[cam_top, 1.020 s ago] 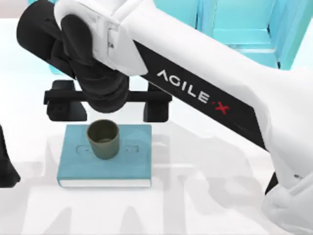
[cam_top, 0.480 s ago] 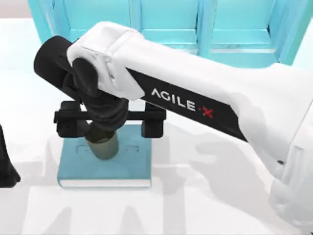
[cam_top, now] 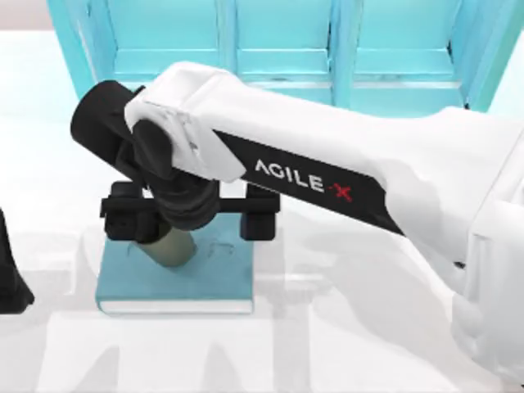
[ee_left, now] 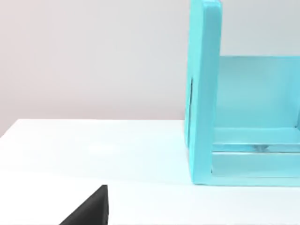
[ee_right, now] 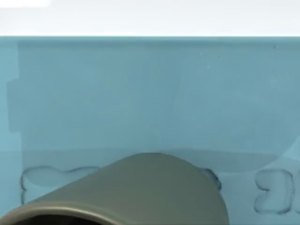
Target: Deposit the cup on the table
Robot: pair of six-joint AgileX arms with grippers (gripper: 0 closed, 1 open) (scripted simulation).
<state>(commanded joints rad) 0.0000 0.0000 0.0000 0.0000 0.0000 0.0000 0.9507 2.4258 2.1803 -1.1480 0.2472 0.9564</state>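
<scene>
The olive-green cup (cam_top: 173, 246) is tilted on a teal book (cam_top: 221, 282) at the table's (cam_top: 352, 336) left middle. My right gripper (cam_top: 191, 223) hangs directly over the cup, open wide, with one finger on each side and both clear of its wall. The black wrist hides the cup's rim from above. In the right wrist view the cup (ee_right: 140, 187) looms close, with the book's cover (ee_right: 140, 93) behind it. My left arm (cam_top: 8, 282) stays parked at the left edge.
A light-blue shelf unit (cam_top: 286, 41) runs along the back of the table, and its end wall (ee_left: 205, 93) rises in the left wrist view. White table surface lies to the right of and in front of the book.
My right gripper has come down from behind the book to over the cup and now covers its rim. The cup has tilted, and the book has stayed put.
</scene>
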